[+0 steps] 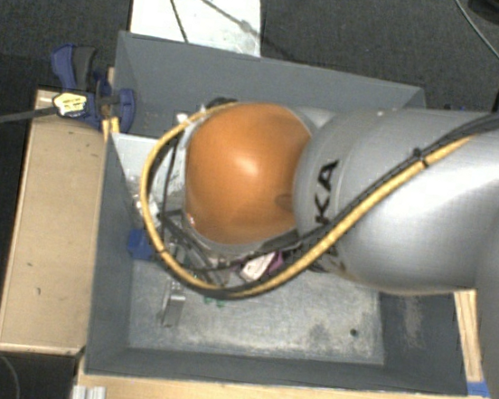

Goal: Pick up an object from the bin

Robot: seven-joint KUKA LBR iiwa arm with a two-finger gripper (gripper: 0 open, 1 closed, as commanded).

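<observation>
Orange and domed, the wrist cover (240,170) is sitting closest to the lens, hanging over the left half of the grey bin (274,79). Under it the gripper's (191,243) dark body is peeking out; whether it is clenched or released cannot be told. A pink-and-white piece (259,264) is lying just beside it, a blue piece (137,243) to its left, and a grey metal piece (171,307) nearer. A yellow cable (368,201) is looping along the silver arm (427,236).
</observation>
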